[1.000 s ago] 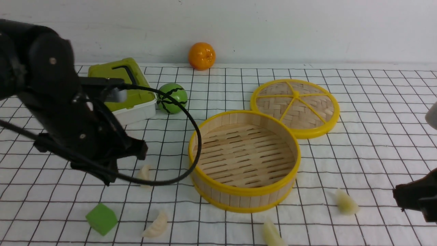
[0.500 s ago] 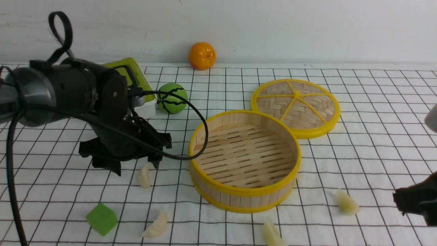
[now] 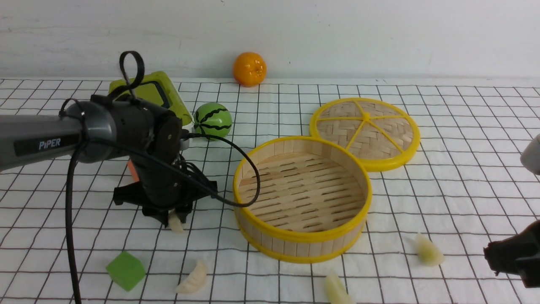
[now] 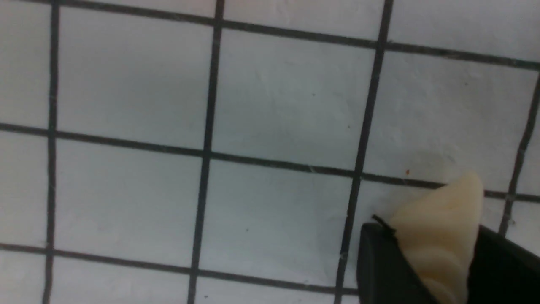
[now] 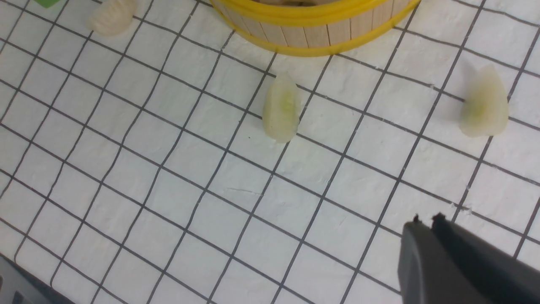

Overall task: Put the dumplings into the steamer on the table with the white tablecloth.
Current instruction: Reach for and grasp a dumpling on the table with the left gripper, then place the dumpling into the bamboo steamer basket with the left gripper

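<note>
My left hand (image 4: 434, 253) closes on a cream dumpling (image 4: 443, 228) at the white, black-gridded bench (image 3: 295, 283). Nearest it, a second dumpling (image 3: 193, 277) lies on the robot's side, beside a green block (image 3: 125, 271); the empty steamer (image 3: 303, 190) sits to its right. Beyond stands a pale wall (image 3: 358, 38). My arm (image 3: 38, 141) reads "PiPER".
</note>
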